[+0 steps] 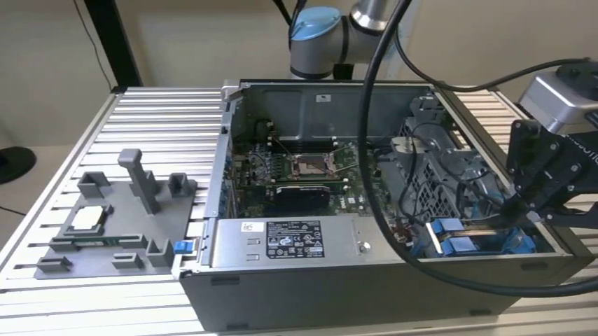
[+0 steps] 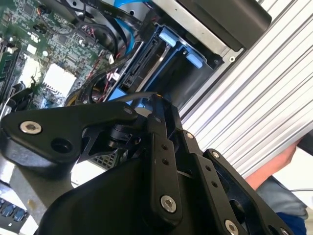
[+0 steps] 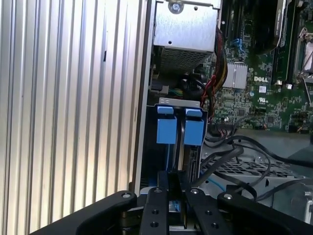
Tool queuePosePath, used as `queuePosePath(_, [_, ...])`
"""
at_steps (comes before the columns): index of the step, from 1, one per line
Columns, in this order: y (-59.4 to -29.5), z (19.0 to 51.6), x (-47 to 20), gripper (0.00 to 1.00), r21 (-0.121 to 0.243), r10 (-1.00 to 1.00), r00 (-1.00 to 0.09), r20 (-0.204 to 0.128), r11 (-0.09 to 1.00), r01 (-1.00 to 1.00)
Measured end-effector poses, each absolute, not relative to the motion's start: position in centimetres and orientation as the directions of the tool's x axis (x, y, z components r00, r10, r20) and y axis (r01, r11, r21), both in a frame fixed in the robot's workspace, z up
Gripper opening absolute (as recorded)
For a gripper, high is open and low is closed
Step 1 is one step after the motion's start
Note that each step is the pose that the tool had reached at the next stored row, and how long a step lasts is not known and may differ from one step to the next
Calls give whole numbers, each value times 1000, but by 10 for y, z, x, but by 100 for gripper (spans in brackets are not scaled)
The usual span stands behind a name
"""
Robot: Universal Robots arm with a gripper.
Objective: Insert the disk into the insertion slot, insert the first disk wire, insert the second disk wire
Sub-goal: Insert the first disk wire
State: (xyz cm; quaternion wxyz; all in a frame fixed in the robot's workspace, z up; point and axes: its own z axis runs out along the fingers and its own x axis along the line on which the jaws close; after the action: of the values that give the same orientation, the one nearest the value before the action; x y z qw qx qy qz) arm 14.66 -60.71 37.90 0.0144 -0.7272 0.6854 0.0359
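Note:
The disk (image 2: 141, 68) stands on edge inside the insertion slot (image 1: 467, 241), the blue-railed bay at the case corner on the exterior view's right. Its blue carrier tabs (image 3: 166, 128) rise from the bay. My gripper (image 1: 512, 217) reaches down over that bay. Seen from the first wrist view, the gripper (image 3: 170, 183) has its fingers pressed close together just short of the tabs. A thin black disk wire (image 2: 132, 95) arcs in to the gripper (image 2: 155, 105) tips and seems pinched there; the contact itself is hidden.
The grey power-supply box (image 1: 280, 241) lies along the case's near wall, with the motherboard (image 1: 299, 168) behind it. Loose black cables (image 3: 230, 156) crowd the bay's inner side. A grey fixture (image 1: 112, 224) sits on the ribbed table. A person's arm (image 2: 276, 166) is beside the table.

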Motion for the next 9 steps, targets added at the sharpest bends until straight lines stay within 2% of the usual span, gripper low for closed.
queuePosePath(9, [-607,375,151,0,37,-996,40,-84,-43,-998])
